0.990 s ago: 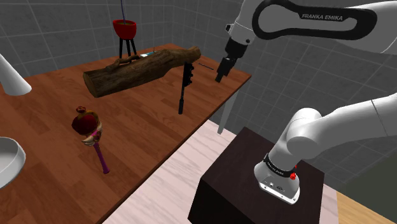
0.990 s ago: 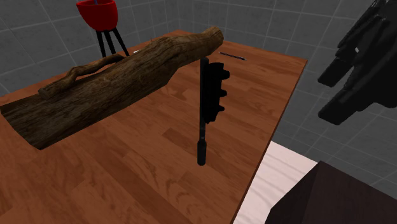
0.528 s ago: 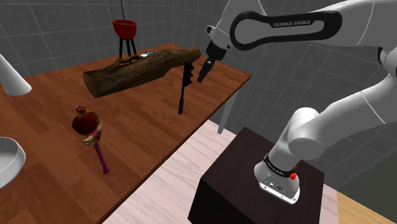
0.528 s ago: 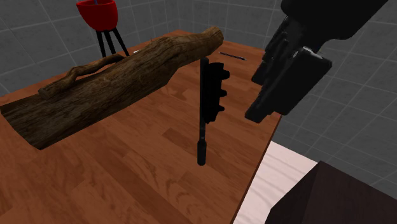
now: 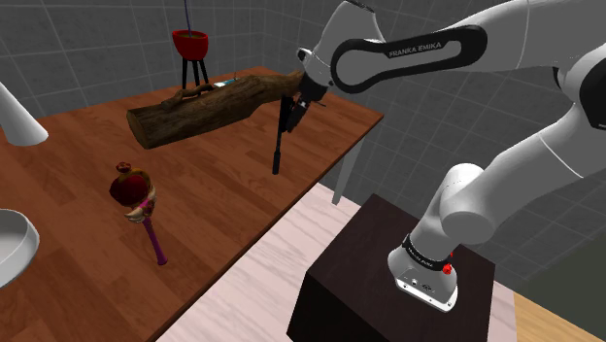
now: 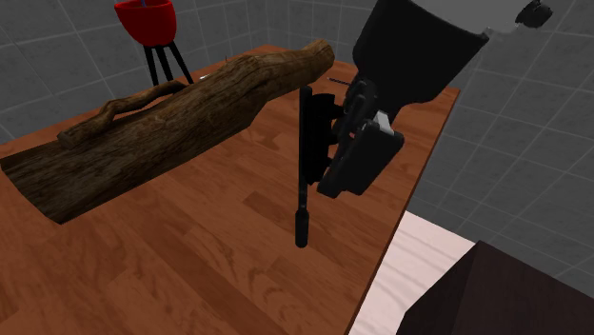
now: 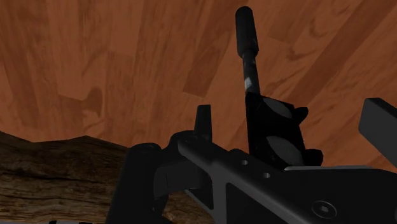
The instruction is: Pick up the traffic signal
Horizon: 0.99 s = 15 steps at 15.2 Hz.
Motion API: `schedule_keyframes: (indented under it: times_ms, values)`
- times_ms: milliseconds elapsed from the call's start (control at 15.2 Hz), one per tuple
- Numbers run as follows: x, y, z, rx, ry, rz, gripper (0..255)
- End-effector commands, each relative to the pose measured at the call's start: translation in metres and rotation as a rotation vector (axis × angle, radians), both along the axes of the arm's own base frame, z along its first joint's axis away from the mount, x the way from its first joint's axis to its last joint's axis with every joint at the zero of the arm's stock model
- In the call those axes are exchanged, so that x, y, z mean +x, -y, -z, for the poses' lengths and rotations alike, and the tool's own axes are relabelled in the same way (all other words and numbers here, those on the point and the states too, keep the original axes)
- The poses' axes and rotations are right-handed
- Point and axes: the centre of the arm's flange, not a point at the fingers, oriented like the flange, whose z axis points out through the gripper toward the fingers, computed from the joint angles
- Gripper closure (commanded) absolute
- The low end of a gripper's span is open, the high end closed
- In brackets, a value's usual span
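Red bowl (image 5: 191, 42) (rod (image 5: 186, 14) inside); traffic signal (image 6: 306, 124)

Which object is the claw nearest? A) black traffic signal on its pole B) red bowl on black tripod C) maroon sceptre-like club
A: the black two-finger claw hovers right at the head of the black pole-mounted traffic signal, open fingers either side.

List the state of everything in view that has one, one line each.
gripper: open, fingers astride the signal's head, not touching it.
traffic signal: on the table, not held.
log: lying on its side on the table.
red bowl: upright on a black tripod.
wand: lying flat on the table.
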Motion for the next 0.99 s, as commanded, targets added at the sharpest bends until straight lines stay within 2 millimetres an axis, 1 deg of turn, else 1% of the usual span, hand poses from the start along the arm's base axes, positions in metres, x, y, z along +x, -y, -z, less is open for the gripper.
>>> schedule_keyframes:
  times_ms: [0,66,198,264,858,924]
  values:
    - [0.0002,0.0006,0.0094,0.000,0.001,-0.001,0]
    - [0.0002,0.0006,0.0177,0.000,0.001,-0.001,0]
    - [0.0002,0.0006,0.0177,0.000,0.001,-0.001,0]
    - [0.0003,0.0007,0.0174,0.000,0.001,-0.001,255]
    - [0.0002,0.0006,0.0177,0.000,0.001,-0.001,255]
    - [0.0001,0.0006,0.0124,0.000,0.001,-0.001,255]
